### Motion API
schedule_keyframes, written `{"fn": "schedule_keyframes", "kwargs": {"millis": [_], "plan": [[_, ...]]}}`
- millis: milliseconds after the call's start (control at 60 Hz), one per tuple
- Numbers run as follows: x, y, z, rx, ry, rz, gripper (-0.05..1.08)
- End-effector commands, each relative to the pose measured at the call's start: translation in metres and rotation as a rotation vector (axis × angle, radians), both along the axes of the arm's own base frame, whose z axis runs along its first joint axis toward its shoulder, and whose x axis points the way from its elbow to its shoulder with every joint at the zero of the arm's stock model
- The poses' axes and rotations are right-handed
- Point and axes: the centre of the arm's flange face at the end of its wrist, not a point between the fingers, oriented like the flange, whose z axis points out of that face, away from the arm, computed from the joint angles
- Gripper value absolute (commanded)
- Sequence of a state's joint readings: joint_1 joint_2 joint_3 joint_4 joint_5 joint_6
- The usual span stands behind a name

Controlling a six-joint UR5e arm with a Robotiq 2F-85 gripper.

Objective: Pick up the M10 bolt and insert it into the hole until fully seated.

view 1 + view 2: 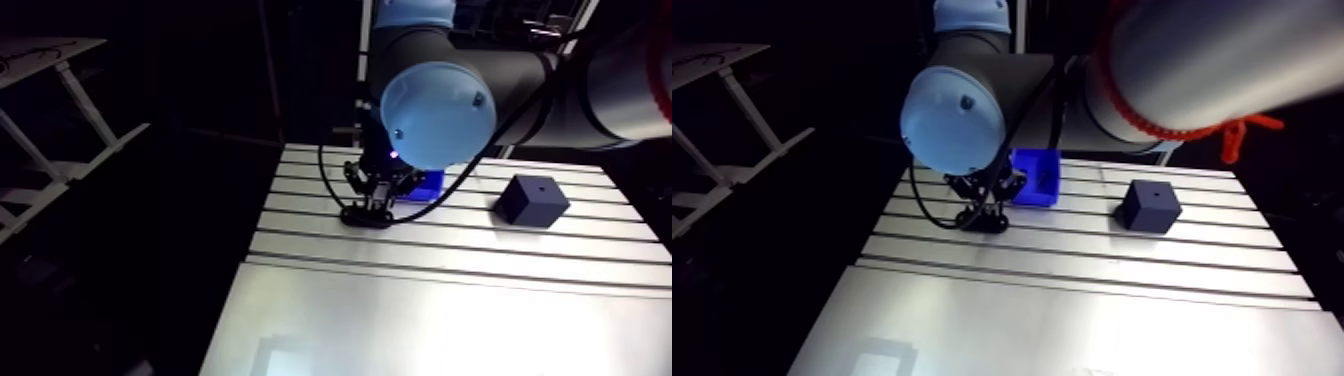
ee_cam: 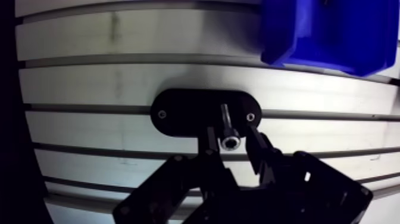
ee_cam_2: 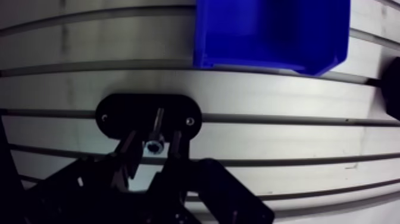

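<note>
Blue bin point(image 3: 271, 33), black plate point(image 2: 184, 113), silvery bolt point(image 2: 226, 122), dark cube point(image 1: 1149, 207), pale grey slot-striped table point(image 1: 400, 320).

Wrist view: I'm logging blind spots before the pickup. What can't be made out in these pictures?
Blue bin: inside cut off by the wrist view's edge.
Block: its hole is too small in the arm view to judge.
Bolt: in the arm view, too small and dark beneath the claw.

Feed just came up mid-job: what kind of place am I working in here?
Probably a robotics lab test bench set up for an assembly trial. There is a slotted aluminium table carrying a blue parts bin, a dark block with one hole on top, and a bolt resting on a black oval plate.
</note>
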State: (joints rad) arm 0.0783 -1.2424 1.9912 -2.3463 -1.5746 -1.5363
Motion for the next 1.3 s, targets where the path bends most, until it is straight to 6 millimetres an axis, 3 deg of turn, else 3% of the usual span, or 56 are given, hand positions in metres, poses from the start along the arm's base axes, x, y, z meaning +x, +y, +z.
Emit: {"fn": "schedule_keyframes", "kwargs": {"millis": [17,600,767,950,1300], "plan": [[-0.001,0.000,0.000,0.000,0.002,0.000,0.66],[-0.003,0.000,0.001,-0.003,0.003,0.000,0.79],[-0.006,-0.005,0.009,-0.011,0.020,0.007,0.82],[-0.015,-0.015,0.031,-0.016,0.062,0.023,0.84],[-0.026,-0.015,0.106,-0.011,0.155,0.023,0.98]]}}
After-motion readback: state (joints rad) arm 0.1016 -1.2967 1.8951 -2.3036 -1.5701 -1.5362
